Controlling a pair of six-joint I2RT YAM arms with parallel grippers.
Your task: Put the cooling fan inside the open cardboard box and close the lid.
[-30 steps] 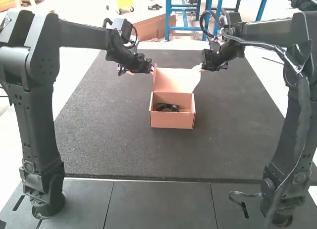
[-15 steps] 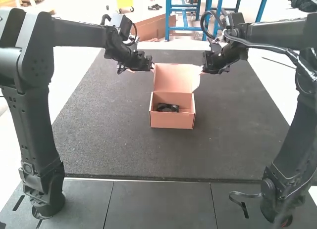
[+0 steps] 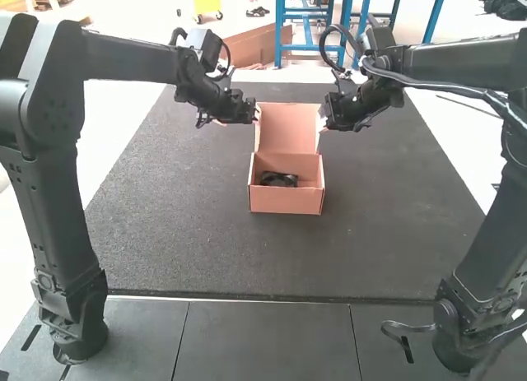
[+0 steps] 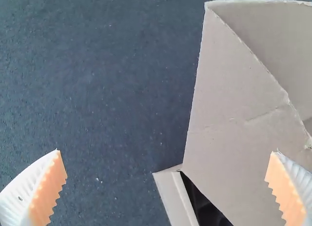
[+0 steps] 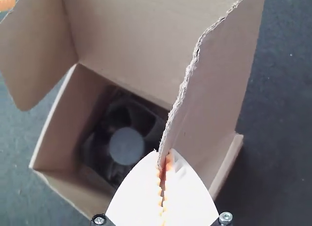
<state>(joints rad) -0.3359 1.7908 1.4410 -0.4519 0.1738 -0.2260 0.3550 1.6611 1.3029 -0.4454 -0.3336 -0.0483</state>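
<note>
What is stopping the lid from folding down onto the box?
Nothing visible is in the way. The fan sits low inside the box. The right pincer pinches one side flap. The left pincer is open at the other flap.

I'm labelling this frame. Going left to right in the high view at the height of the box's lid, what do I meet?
left tool → raised lid → right tool

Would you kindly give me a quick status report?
Right gripper shut on lid flap; left gripper open around other flap. Fan in box; lid upright, not yet closed.
</note>
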